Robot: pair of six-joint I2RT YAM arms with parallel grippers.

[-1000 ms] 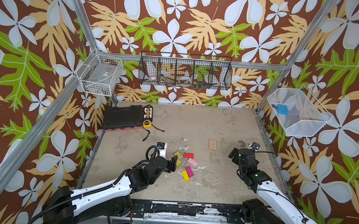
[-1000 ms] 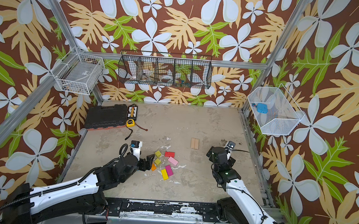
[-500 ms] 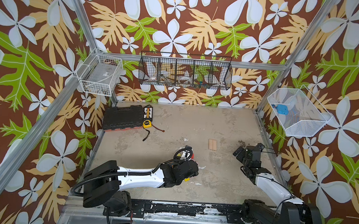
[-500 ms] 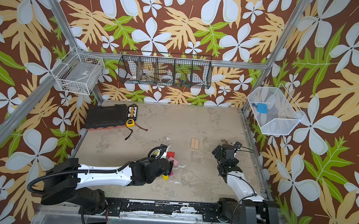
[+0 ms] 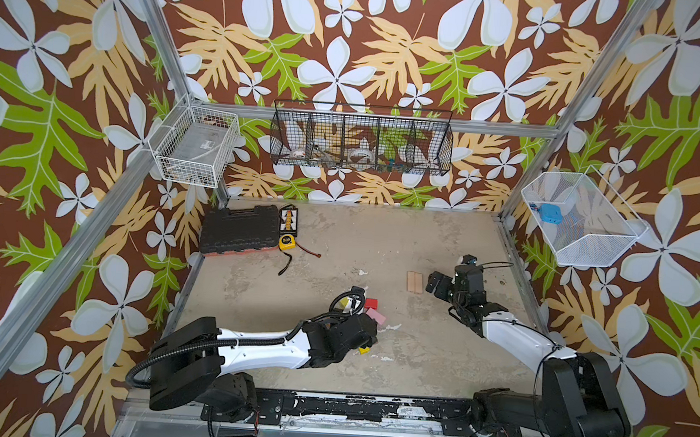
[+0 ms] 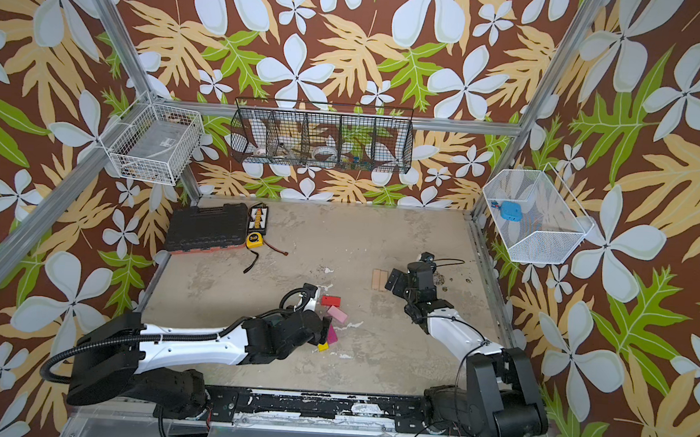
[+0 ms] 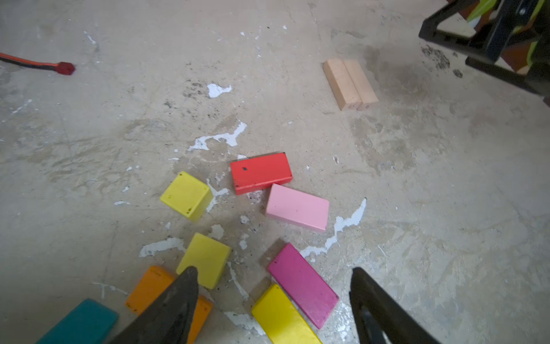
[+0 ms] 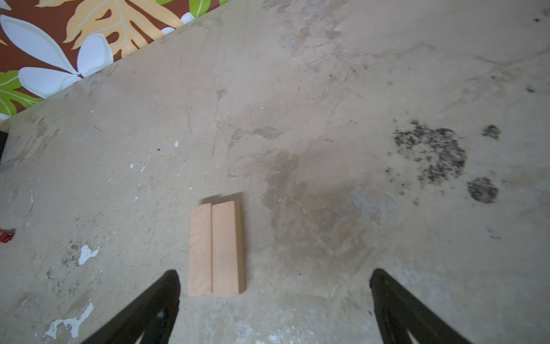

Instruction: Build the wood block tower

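Observation:
The wood blocks lie loose on the floor, and no tower shows in any view. Two tan planks [image 8: 215, 250] [image 5: 415, 282] rest side by side. My right gripper [image 8: 275, 277] [image 5: 436, 285] hovers open just beside them, holding nothing. A red brick [image 7: 260, 172], a pink brick [image 7: 297, 207], two yellow-green cubes [image 7: 186, 195], an orange brick [image 7: 148, 289] and a teal piece [image 7: 80, 323] form a cluster. My left gripper [image 7: 273, 274] [image 6: 325, 330] is open above the magenta brick [image 7: 302, 283] and yellow brick [image 7: 282, 315], gripping nothing.
A black tool case [image 5: 239, 229] and a yellow tape measure [image 5: 286, 242] sit at the back left. A red-tipped cable [image 7: 64, 68] trails on the floor near them. Wire baskets [image 5: 361, 139] hang on the walls.
My left arm swung right over the block cluster and now covers part of it, its jaws a little narrower. My right gripper moved left toward the tan planks.

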